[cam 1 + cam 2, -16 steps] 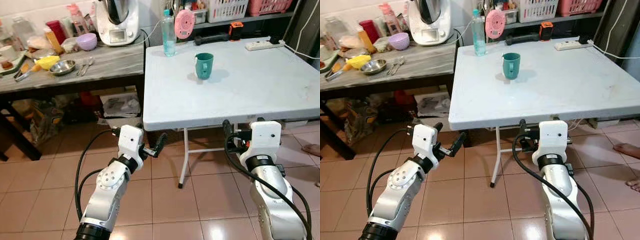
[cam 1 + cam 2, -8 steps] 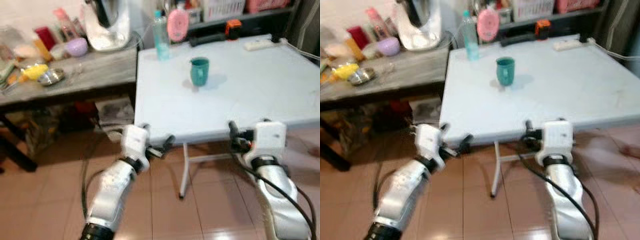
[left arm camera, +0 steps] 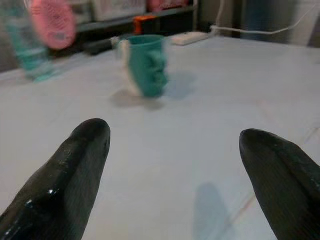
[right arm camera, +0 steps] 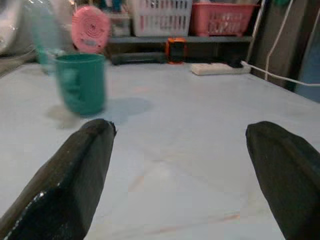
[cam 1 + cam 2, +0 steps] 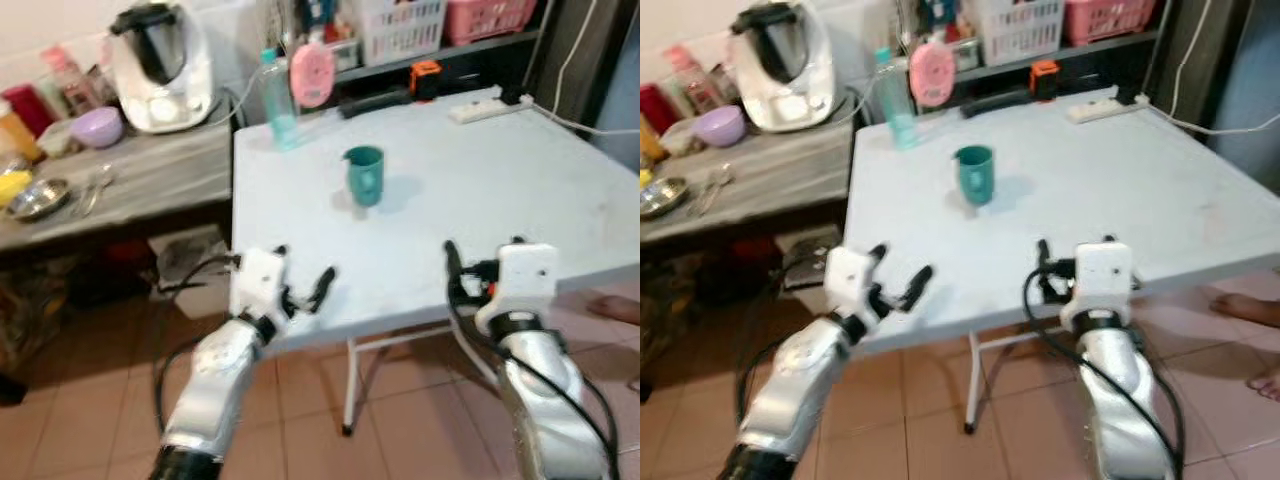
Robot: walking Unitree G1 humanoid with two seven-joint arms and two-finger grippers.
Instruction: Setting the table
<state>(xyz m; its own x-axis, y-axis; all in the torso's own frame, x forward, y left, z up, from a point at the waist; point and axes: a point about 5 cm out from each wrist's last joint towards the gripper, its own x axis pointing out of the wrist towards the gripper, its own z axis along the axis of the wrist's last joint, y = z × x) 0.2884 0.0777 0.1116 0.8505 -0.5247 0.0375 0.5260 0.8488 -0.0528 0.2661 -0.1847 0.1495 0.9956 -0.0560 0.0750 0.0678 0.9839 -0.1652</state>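
Spread wide apart, two black fingers (image 3: 65, 185) of the left gripper (image 3: 175, 185), hovering low over the near part of a pale blue-white plastic folding table (image 5: 520, 190), holding nothing. Likewise parted and empty, black fingers (image 4: 70, 180) of the right gripper (image 4: 180, 180), above the same tabletop near its front edge.

Beyond both sets of fingertips, well apart from them: a teal plastic mug (image 5: 364, 175) standing upright toward the far middle of the table, teal handle turned toward the robot. Seen past the left fingers, roughly between them and nearer the one on the robot's left; seen past the right fingers, just above the tip of the one on the robot's left. Cannot tell what is inside.

Farther past the mug: a clear plastic water bottle with a blue cap (image 5: 279, 87), a round pink disc-shaped object (image 5: 312, 74), a white power strip (image 5: 488, 103).

Off to the left of the left fingers, on a grey wooden side table (image 5: 150, 180): a shiny steel bowl (image 5: 37, 198), a lilac bowl (image 5: 98, 126), a white kitchen machine with a steel jug (image 5: 158, 65). Bowl contents too blurred to tell.
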